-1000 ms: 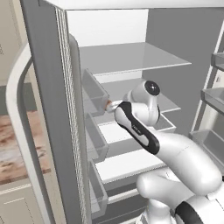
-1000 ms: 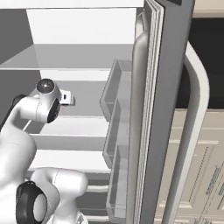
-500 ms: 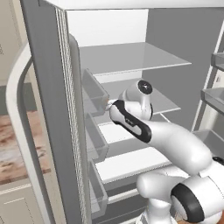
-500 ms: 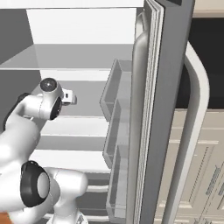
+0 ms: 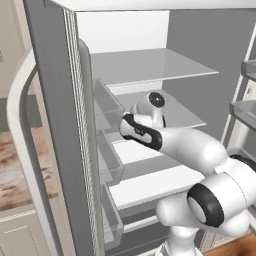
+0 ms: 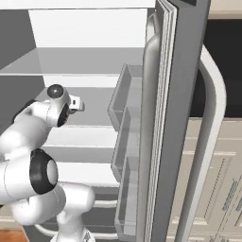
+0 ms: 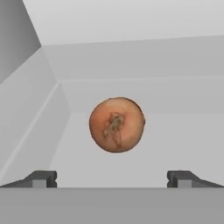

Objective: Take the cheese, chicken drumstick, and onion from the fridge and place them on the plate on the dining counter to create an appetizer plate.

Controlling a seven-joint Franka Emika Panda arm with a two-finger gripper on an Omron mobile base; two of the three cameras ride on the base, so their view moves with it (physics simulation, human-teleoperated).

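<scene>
cut off by the top and sides of both base views: the fridge (image 5: pixel 150 70), with its open door (image 5: pixel 55 125) running past the upper and lower edges. hidden behind the arm's wrist in the left base view: the gripper (image 7: pixel 112 177), only its two finger tips (image 7: pixel 41 178) rising into the hand view. too blurred to read: the dark mark at the centre of the onion (image 7: pixel 117 124).

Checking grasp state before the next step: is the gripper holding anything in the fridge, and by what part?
Nothing held. The gripper is open, its fingertips wide apart and short of the onion, which sits on the fridge shelf.
</scene>
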